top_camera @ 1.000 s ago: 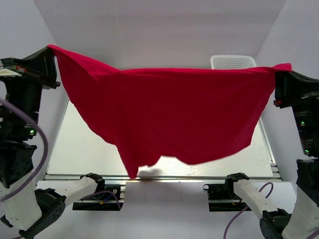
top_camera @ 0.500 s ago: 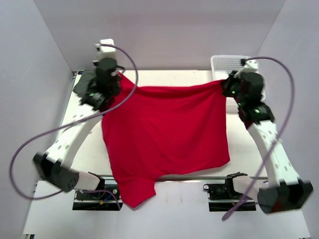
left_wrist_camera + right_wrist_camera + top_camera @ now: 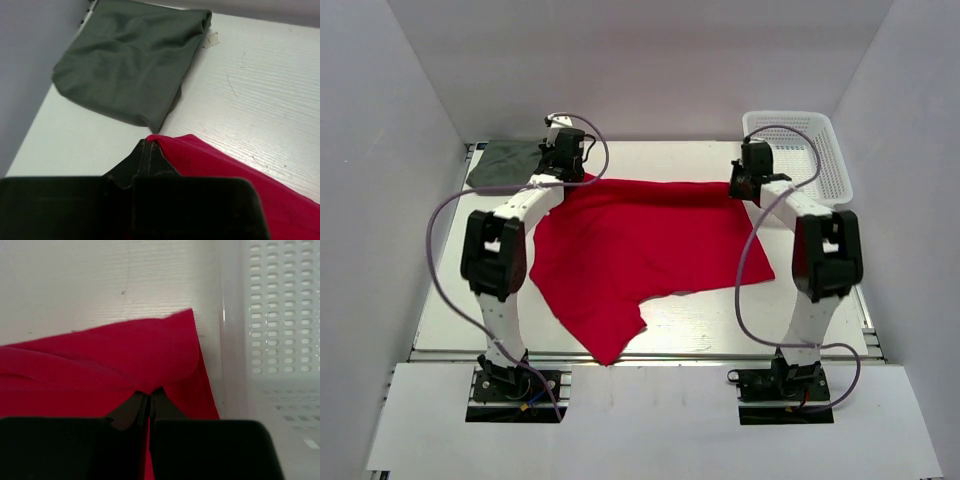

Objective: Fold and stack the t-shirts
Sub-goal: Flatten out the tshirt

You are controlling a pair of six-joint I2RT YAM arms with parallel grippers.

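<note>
The bright red t-shirt (image 3: pixel 650 250) lies spread on the table, its far edge stretched between both grippers. My left gripper (image 3: pixel 570 168) is shut on its far left corner (image 3: pixel 165 142). My right gripper (image 3: pixel 740 183) is shut on its far right corner (image 3: pixel 165 360). The dark grey-green t-shirt (image 3: pixel 505 163) lies folded at the far left of the table, just beyond the left gripper; it fills the upper left of the left wrist view (image 3: pixel 127 55). The red shirt's near part reaches the table's front edge in the top view.
A white plastic mesh basket (image 3: pixel 815 150) stands at the far right corner, right beside my right gripper; its wall (image 3: pixel 260 320) fills the right of the right wrist view. White walls enclose the table on three sides.
Both arms have swung from high and wide down to the table's far side, carrying the red shirt. The shirt hung in the air before; now it lies on the table.
</note>
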